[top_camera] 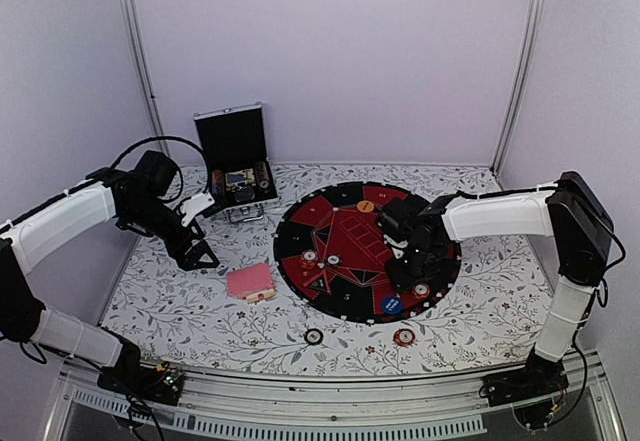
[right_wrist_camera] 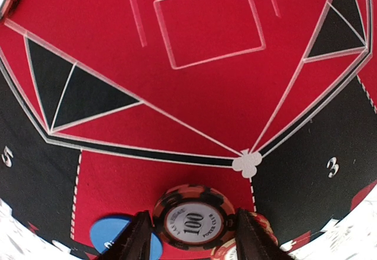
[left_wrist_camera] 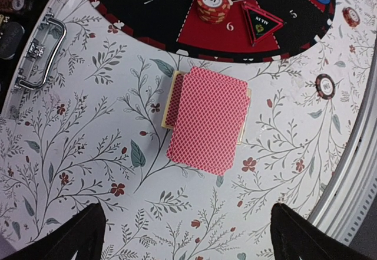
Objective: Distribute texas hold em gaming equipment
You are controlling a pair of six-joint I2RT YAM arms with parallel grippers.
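The pink-red-backed card deck (top_camera: 250, 281) lies on the floral cloth just left of the mat; in the left wrist view it (left_wrist_camera: 207, 118) lies ahead of the fingers. My left gripper (top_camera: 196, 252) (left_wrist_camera: 187, 216) is open and empty, up and left of the deck. My right gripper (top_camera: 411, 273) (right_wrist_camera: 193, 236) is over the mat's right part, opening around an orange-red and black "100" chip (right_wrist_camera: 192, 221) low over a red segment. More chips show on the mat (top_camera: 309, 256) (top_camera: 366, 206) and two off it at the front (top_camera: 314, 336) (top_camera: 404, 337).
The round black-and-red mat (top_camera: 345, 306) fills the table's middle. An open silver-edged black case (top_camera: 232, 141) stands at the back left; its handle (left_wrist_camera: 35, 53) shows in the left wrist view. A blue chip (top_camera: 391, 305) (right_wrist_camera: 109, 231) lies beside the right fingers. A chip stack (left_wrist_camera: 213, 3) stands on the mat.
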